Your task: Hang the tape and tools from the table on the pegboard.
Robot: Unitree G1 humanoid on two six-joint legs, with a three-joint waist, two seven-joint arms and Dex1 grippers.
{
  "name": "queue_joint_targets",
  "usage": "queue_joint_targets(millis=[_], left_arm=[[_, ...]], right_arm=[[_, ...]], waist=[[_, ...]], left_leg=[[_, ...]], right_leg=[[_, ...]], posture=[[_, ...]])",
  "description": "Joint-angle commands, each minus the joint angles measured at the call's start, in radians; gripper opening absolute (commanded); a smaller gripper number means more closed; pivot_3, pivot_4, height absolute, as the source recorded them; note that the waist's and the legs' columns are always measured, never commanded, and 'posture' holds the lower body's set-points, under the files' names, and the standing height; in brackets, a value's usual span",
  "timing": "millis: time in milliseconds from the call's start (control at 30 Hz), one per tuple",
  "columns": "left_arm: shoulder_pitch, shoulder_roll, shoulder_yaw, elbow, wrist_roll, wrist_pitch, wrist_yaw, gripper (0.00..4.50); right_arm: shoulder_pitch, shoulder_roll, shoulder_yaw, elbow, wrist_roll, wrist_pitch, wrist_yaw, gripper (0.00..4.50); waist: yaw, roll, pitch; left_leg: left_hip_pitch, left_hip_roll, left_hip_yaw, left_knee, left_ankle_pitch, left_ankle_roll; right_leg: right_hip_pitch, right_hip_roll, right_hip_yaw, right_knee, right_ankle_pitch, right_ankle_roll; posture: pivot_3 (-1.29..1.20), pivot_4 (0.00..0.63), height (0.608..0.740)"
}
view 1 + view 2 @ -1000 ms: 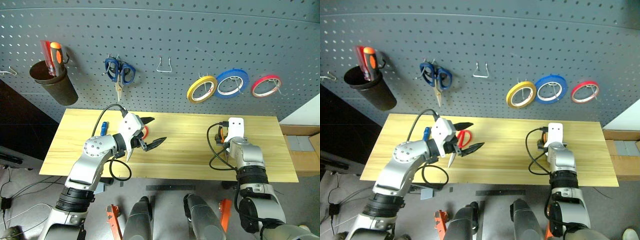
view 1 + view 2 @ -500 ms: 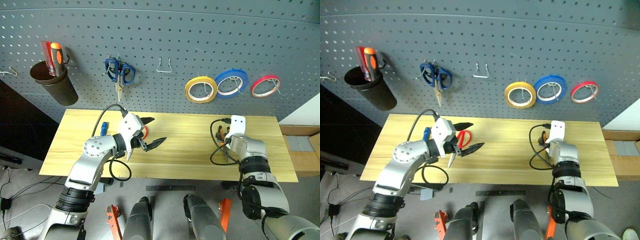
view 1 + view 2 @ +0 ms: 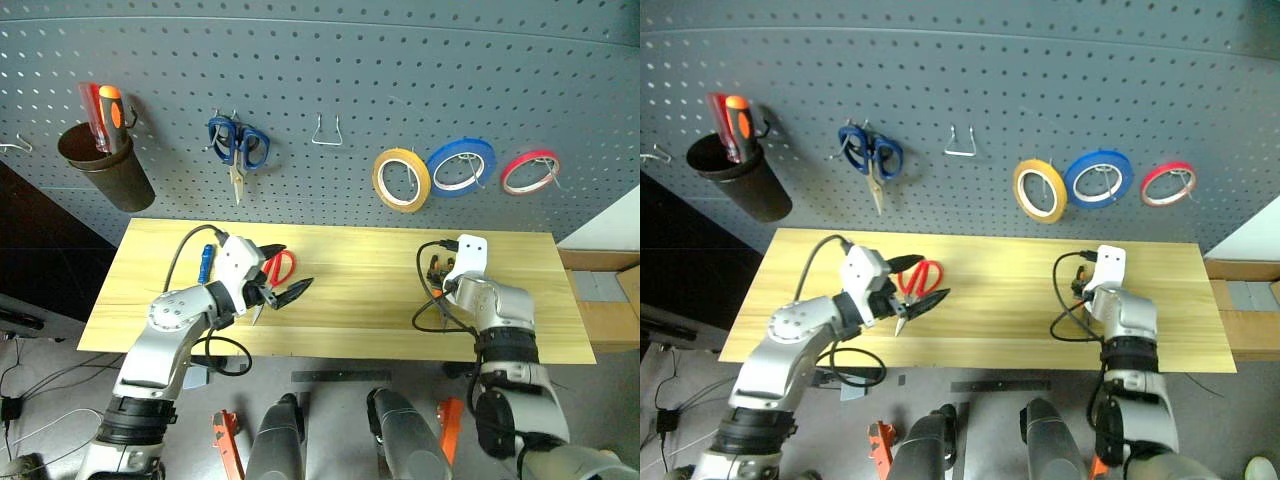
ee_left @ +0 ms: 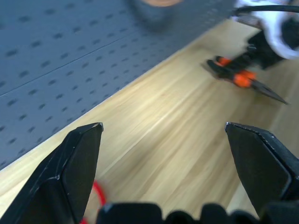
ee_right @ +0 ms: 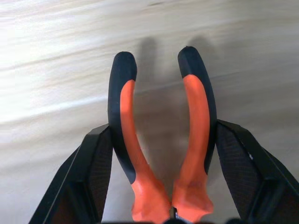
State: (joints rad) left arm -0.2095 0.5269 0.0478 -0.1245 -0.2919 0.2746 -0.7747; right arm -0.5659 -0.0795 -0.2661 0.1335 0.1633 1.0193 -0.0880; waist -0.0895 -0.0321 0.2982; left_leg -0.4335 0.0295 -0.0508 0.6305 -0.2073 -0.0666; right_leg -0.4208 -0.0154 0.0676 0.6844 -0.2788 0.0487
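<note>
A: Where did the task's things lie?
B: The yellow tape [image 3: 402,179] hung on the pegboard [image 3: 330,70]; red-handled scissors [image 3: 275,270] and blue-handled screwdriver [image 3: 206,259] lay on the table [image 3: 350,300].

A: And the pincers?
B: The right gripper [image 5: 159,140] clasped the pliers [image 5: 159,140] by both handles; the left gripper [image 3: 283,275], released, hovered over the scissors, partly masking them

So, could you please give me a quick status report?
Right claw shut on pliers. Left claw open, above red scissors. Yellow tape already hung.
</note>
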Motion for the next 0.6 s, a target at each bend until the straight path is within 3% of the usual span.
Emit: queue_joint_targets(millis=[33,200,333,433,600], left_arm=[[0.029,0.011,0.048,-0.064,-0.039,0.015,0.012,4.50],[0.053,0.017,0.091,-0.077,-0.063,0.041,0.027,4.50],[0.055,0.017,0.121,-0.076,-0.072,0.042,0.044,4.50],[0.048,0.016,0.139,-0.068,-0.066,0.024,0.071,4.50],[0.021,-0.014,0.198,-0.040,-0.080,-0.087,0.099,4.50]], right_arm=[[0.075,0.031,0.073,-0.354,0.040,0.137,0.007,2.80],[0.229,0.028,0.288,-0.773,0.090,0.246,0.060,2.80],[0.235,0.053,0.361,-0.911,0.109,0.215,0.076,2.80],[0.179,0.080,0.368,-0.933,0.115,0.192,0.081,2.80],[0.001,0.098,0.336,-0.805,0.103,0.068,0.101,2.80]], waist=[[0.001,0.000,0.000],[0.003,0.000,0.000],[0.003,0.000,0.000],[0.002,0.000,0.000],[0.002,-0.001,-0.001]], left_leg=[[0.000,0.000,0.000,0.000,0.000,0.000],[0.000,0.000,-0.002,0.000,0.000,0.000],[0.000,0.000,-0.001,0.001,0.000,0.000],[0.000,0.000,-0.002,0.001,0.000,0.000],[0.000,0.000,-0.002,0.001,0.000,0.000]], right_leg=[[0.000,0.000,0.000,0.000,0.000,0.000],[0.000,0.000,-0.001,0.000,0.000,0.000],[0.000,0.000,-0.001,0.000,0.000,0.000],[0.000,0.000,-0.001,0.000,0.000,0.000],[0.000,0.000,-0.002,0.000,0.000,0.000]], posture=[[-0.11,0.260,0.740],[-0.11,0.264,0.740],[-0.11,0.267,0.740],[-0.11,0.267,0.740],[-0.11,0.263,0.740]])
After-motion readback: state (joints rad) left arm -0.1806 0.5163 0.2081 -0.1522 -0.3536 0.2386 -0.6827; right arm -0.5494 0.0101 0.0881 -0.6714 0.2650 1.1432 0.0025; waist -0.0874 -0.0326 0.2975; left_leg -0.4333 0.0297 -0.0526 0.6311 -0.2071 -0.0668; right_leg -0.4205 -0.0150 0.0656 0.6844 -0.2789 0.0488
